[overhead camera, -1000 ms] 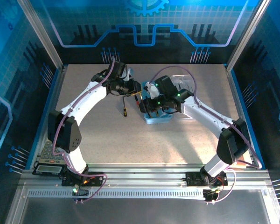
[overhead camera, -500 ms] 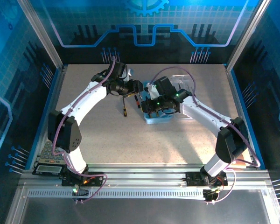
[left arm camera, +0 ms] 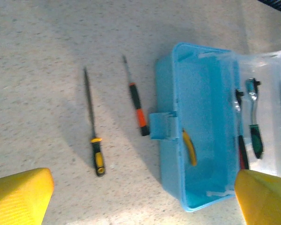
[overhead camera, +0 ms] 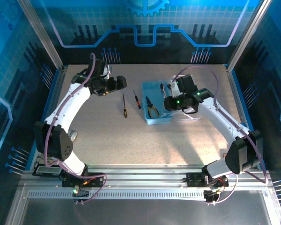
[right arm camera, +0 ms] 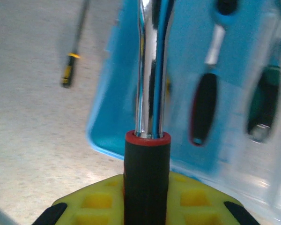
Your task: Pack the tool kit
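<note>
Box (left arm camera: 196, 93): open, mid-table, pliers (left arm camera: 189, 147) inside. My right gripper (overhead camera: 170, 101) clamps a chrome tool (right arm camera: 150, 70) by its handle above the box, for stowing. My left gripper (overhead camera: 118, 83): spread, empty. Screwdrivers (left arm camera: 98, 154) lie left, unpacked.

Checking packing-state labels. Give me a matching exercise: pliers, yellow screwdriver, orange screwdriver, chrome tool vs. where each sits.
Things:
1. pliers
2. yellow screwdriver
3. orange screwdriver
4. chrome tool

Places:
A. held in the right end effector
B. inside the box
C. on the table, right beside the box
D. on the table, farther from the box

Pairs: 1-B, 2-D, 3-C, 4-A
</note>
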`<state>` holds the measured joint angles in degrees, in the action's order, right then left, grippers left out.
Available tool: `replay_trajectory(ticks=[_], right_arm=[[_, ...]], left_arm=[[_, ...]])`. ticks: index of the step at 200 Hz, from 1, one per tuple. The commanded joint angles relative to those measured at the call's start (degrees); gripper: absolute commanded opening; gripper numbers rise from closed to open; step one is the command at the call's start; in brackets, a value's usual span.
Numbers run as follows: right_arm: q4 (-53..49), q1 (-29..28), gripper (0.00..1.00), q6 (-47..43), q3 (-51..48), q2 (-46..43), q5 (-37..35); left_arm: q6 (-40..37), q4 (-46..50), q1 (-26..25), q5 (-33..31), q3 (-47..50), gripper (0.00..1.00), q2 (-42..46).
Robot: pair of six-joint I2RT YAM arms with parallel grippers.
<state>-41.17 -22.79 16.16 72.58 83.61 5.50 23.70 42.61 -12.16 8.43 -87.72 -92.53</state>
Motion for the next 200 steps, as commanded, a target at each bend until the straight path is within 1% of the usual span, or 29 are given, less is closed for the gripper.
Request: replay_trajectory(ticks=[1,43,77,134,200], right_arm=[[-5.85,0.93,0.00,-2.78,3.33,1.74,-7.82],[-8.34,1.16,0.00,-3.24,9.81,8.81,-13.81],[-8.96,1.08,0.00,-2.90,14.25,13.75,-14.79],[-11.80,-0.24,0.00,-1.67,18.88,19.08,-19.54],[-14.50,-2.26,0.00,-0.78,23.72,24.69,-21.22]], left_arm=[[-1.74,2.19,0.25,-1.78,3.51,0.99,1.44],[-1.02,1.44,0.21,-0.70,5.19,0.99,1.65],[-1.13,1.62,0.21,-0.56,5.01,0.99,1.56],[-1.01,1.26,0.21,0.21,4.84,0.99,0.62],[-1.19,1.15,0.21,0.71,4.57,0.99,-0.06]])
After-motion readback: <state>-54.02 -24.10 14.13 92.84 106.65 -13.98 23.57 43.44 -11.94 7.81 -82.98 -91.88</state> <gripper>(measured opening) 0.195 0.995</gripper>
